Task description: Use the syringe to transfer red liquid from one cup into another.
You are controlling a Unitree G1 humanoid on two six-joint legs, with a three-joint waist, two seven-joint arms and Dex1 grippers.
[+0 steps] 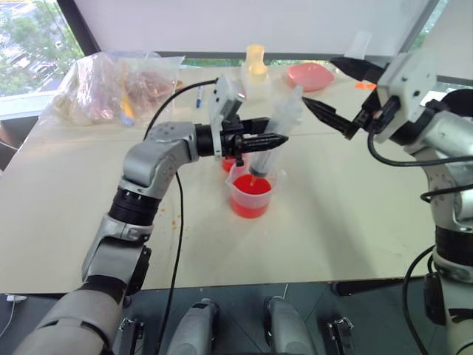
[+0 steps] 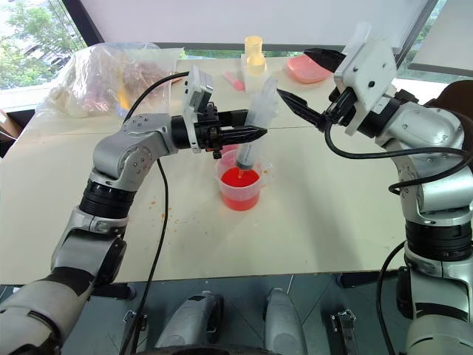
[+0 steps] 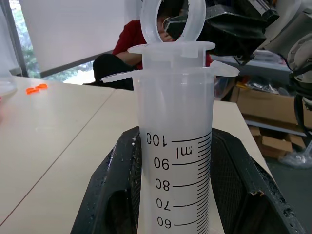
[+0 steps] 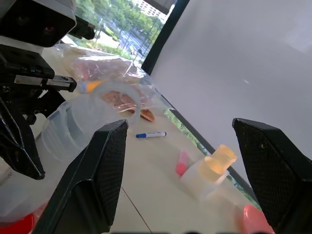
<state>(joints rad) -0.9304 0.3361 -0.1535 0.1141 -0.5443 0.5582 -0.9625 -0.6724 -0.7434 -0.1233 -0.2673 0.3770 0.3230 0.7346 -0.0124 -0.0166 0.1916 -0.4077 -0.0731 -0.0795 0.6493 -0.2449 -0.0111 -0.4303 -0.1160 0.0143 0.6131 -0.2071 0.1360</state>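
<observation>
Your left gripper (image 1: 277, 140) had its jaws shut tight on the syringe (image 1: 272, 137), about halfway up the tube. The syringe stood nearly straight up, tip down over the cup (image 1: 251, 194) of red liquid (image 1: 250, 203) on the surface (image 1: 66, 207). I think the syringe was light and stiff, but smooth and maybe wet, so it could slip. The tube was a good place to hold it, and the ring on top was the part to pull. Your right gripper (image 2: 295, 78) had its jaws wide open, close by that ring. The left wrist view showed the tube's number marks up close. The right wrist view showed a blue pen (image 4: 151, 134) far back.
</observation>
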